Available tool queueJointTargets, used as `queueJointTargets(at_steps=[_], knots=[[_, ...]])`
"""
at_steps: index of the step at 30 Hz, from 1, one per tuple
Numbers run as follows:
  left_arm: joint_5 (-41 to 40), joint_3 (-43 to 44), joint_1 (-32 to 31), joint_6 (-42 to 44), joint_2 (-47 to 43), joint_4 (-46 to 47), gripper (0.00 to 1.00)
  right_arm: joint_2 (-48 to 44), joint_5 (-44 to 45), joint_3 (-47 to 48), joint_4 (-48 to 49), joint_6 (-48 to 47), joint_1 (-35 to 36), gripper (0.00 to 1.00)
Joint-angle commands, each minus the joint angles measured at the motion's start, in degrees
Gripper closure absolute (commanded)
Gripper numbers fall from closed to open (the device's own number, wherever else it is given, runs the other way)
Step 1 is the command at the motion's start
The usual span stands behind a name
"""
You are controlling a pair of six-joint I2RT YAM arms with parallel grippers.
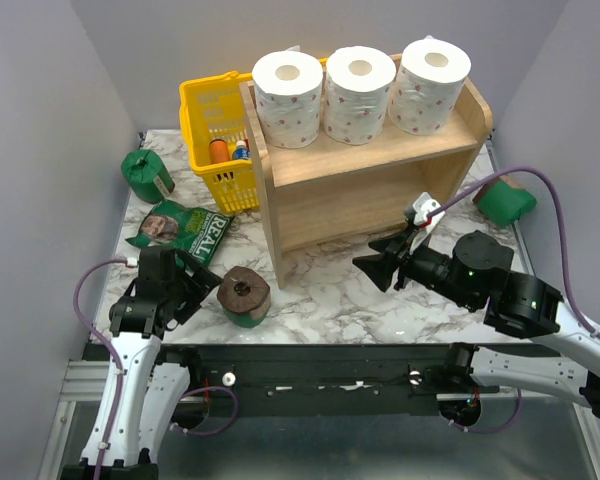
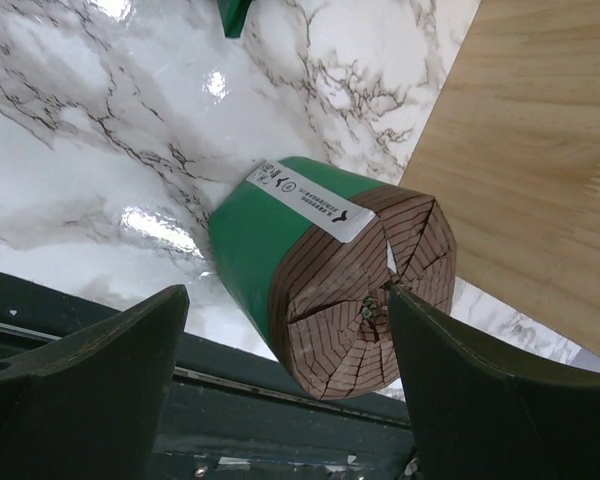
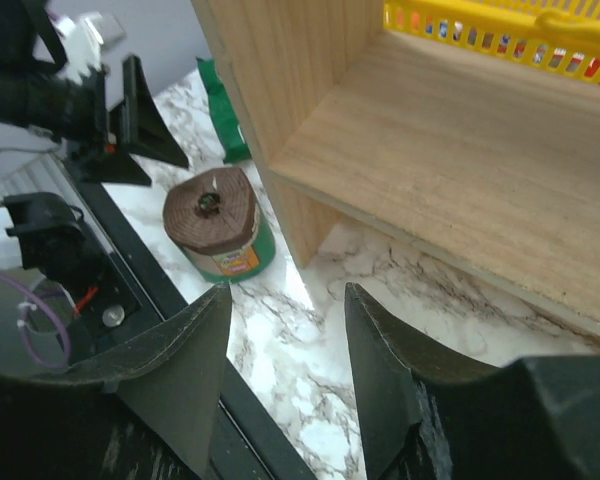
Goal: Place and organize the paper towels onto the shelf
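Three white paper towels with pink-red dots (image 1: 358, 95) stand side by side on the top tier of the light wooden shelf (image 1: 380, 190). A green-wrapped roll with a brown end (image 1: 244, 296) stands near the table's front edge, left of the shelf's corner. My left gripper (image 1: 193, 283) is open just beside it. In the left wrist view this roll (image 2: 280, 240) sits between and just beyond the spread fingers of the left gripper (image 2: 288, 292). My right gripper (image 1: 372, 268) hangs open and empty over the marble before the lower tier (image 3: 460, 150). The right gripper (image 3: 287, 287) faces that roll (image 3: 220, 225).
Two more green rolls lie on the table, one far left (image 1: 145, 173), one right of the shelf (image 1: 505, 202). A yellow basket (image 1: 202, 110) with bottles stands behind the shelf's left side. A flat green bag marked "REAL" (image 1: 180, 230) lies in front of it.
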Motion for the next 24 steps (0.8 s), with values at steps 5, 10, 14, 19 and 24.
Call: queueJointTargets(at_steps=[5,10,14,19,24], knots=[[6.26,-6.45,-5.21,-4.01,0.17,6.36,0.10,-3.84,1.97,-3.63,5.90,1.75,-0.01,0.43],[1.37,-6.90,-13.55,-7.61,2.72,9.36,0.10,-4.01,1.97,-4.69,6.17,1.31,-0.01,0.43],[-0.93,-7.34,-17.95,-9.81,4.12,10.41,0.10,-4.45,1.52,-5.92,6.52,1.14,-0.01,0.43],[-2.25,-8.92,-18.31,-10.25,6.06,10.77,0.14,-5.42,-0.13,-7.76,6.87,2.28,-0.01,0.43],[-1.55,-9.63,-18.31,-10.87,4.05,11.29,0.27,-7.35,-1.20,-10.84,7.83,4.47,-0.09,0.43]])
